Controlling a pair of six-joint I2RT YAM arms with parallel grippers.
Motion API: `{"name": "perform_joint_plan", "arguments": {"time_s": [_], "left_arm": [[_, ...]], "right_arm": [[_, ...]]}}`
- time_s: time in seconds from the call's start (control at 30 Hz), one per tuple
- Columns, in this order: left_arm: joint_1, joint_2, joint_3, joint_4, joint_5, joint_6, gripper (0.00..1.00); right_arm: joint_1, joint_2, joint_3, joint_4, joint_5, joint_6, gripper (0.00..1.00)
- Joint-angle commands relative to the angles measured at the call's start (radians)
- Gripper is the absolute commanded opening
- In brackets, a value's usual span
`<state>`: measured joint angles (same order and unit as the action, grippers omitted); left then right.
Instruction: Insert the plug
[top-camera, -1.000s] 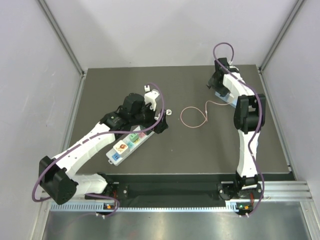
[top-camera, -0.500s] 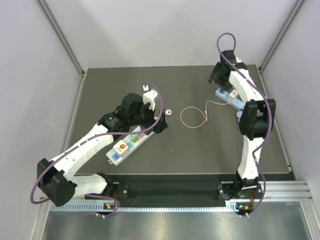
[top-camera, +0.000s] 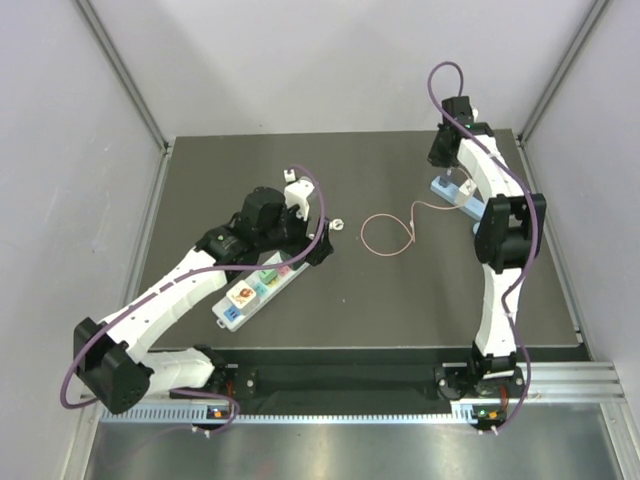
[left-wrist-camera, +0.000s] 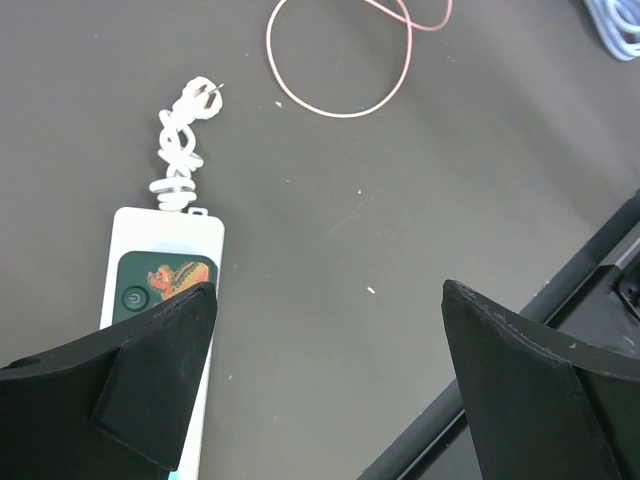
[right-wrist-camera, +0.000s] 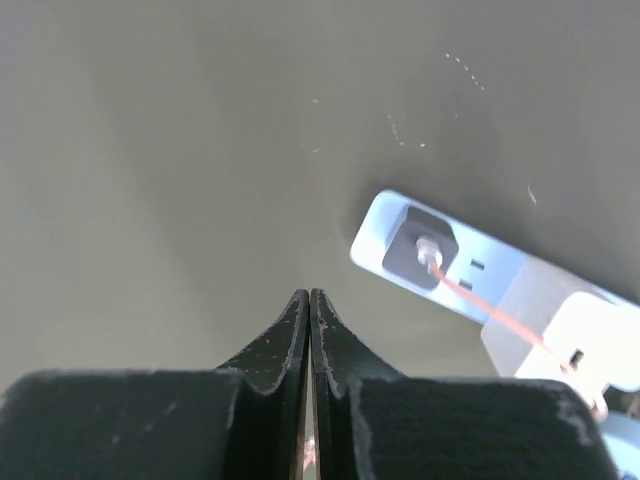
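Pressed together on nothing, the right claw (right-wrist-camera: 308, 300) is the nearer one: the plug (right-wrist-camera: 420, 247) lies toward the frame's upper right from its tips, pink cable (right-wrist-camera: 500, 318) trailing lower right.

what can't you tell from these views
Power strip: left wrist view shows one end only; a finger of the left hand and the bottom edge hide the rest.
Blue block, top view: too small to show its sockets, partly under the right arm.
Right hand, right wrist view: shut, but whether the pink cable is pinched cannot be seen.
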<state>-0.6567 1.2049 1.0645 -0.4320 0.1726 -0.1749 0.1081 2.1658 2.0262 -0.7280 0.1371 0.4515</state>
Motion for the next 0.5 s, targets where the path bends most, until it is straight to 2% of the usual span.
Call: {"name": "perform_joint_plan", "arguments": {"time_s": [0.0, 0.2, 0.47], "left_arm": [[-0.003, 0.016, 0.005, 0.044, -0.027, 0.02, 0.99], [-0.003, 0.038, -0.003, 0.047, -0.044, 0.025, 0.98], [-0.003, 0.077, 0.017, 0.05, -0.015, 0.018, 0.98]], "right_arm": [[-0.013, 0.067, 0.069, 0.018, 0.047, -0.043, 0.0], [-0.027, 0.137, 0.066, 0.036, 0.148, -0.086, 0.0], [-0.038, 0.137, 0.02, 0.111, 0.029, -0.123, 0.0]]}}
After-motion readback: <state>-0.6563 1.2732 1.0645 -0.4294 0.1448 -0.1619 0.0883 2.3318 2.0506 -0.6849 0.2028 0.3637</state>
